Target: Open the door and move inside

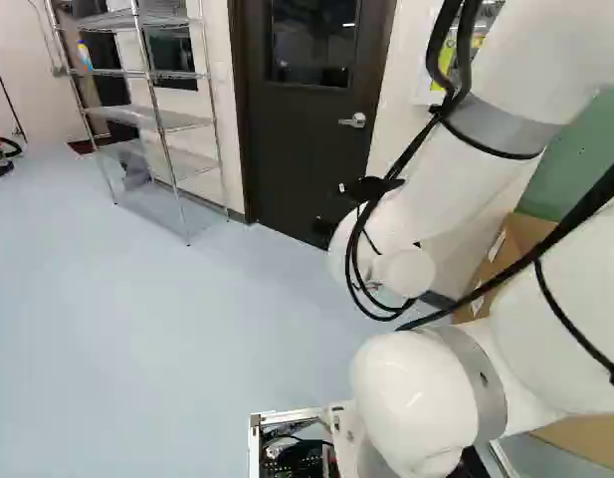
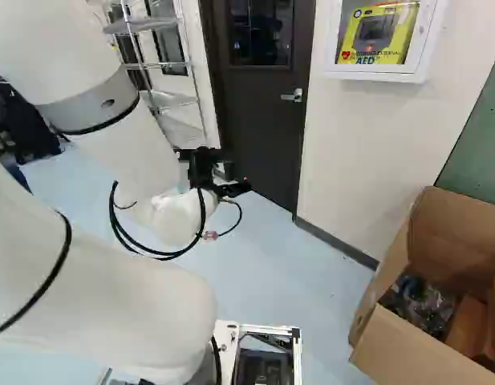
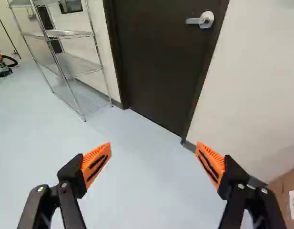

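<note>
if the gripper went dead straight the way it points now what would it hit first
Probably the lower part of the dark door, or the floor just before it; depth is unclear in the wrist view.

You see a bright room. The floor (image 3: 137, 171) has a soft, pale shine. Small shiny spots sit on your white arm (image 1: 416, 398) in the left base view. The door (image 2: 259, 120) looks dark, and its window (image 2: 261, 32) shows faint glints. Under the wall box (image 2: 375, 76) lies a soft shadow.
</note>
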You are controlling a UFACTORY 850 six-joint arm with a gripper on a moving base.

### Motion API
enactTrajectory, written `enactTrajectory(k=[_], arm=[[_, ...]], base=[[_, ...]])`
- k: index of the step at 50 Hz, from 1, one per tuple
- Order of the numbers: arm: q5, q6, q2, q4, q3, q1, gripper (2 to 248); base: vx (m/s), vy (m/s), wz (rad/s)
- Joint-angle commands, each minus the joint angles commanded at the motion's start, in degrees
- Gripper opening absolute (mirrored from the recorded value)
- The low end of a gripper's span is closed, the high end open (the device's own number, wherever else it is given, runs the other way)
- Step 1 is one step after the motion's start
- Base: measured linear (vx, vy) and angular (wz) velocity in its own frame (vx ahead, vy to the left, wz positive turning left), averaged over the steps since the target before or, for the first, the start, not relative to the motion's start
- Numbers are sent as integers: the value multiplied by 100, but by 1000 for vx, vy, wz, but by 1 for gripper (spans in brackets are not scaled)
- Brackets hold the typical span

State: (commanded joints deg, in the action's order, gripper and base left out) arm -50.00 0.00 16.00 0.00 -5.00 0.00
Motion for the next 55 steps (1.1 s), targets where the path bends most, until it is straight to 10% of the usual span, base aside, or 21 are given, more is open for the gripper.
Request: enactTrajectory(k=[55], arm=[[0,0,0,0,0,0,247]], base=[[9,0,1]])
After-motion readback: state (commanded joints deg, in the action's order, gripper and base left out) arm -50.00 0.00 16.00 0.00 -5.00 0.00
